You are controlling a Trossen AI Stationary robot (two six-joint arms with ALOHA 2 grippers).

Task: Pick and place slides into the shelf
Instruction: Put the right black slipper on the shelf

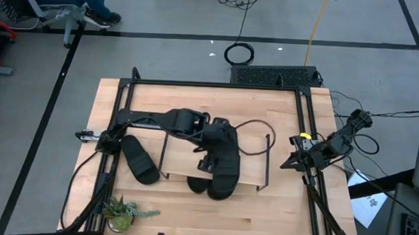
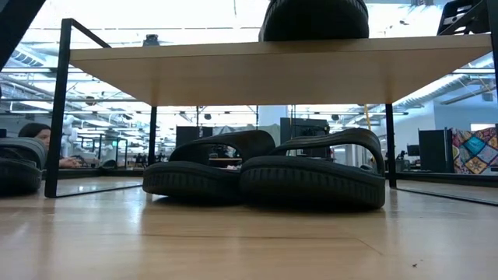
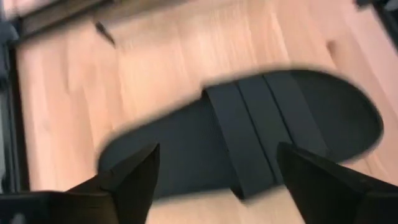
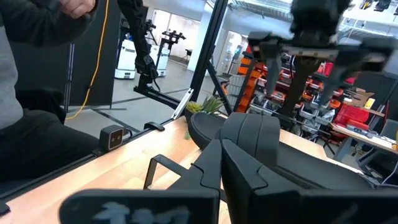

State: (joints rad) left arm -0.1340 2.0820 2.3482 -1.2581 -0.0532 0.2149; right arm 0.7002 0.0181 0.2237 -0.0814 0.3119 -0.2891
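Observation:
One black slide (image 1: 227,168) lies sole down on the shelf's light wood top (image 2: 272,71); the low view shows its end (image 2: 313,19) above the plank. Two more slides (image 2: 204,169) (image 2: 313,177) sit side by side on the table under the shelf. Another slide (image 1: 138,159) lies on the table left of the shelf. My left gripper (image 3: 217,186) hovers open over the top slide (image 3: 249,137), a finger on either side of its strap, and touches nothing. My right gripper (image 1: 291,162) is shut and waits by the table's right edge.
A small potted plant (image 1: 124,213) stands near the table's near left corner. A black metal frame (image 1: 304,136) borders the table, and a cable (image 1: 255,137) from my left arm loops in the air over the shelf's right part. A person (image 4: 25,93) sits beyond the table's edge.

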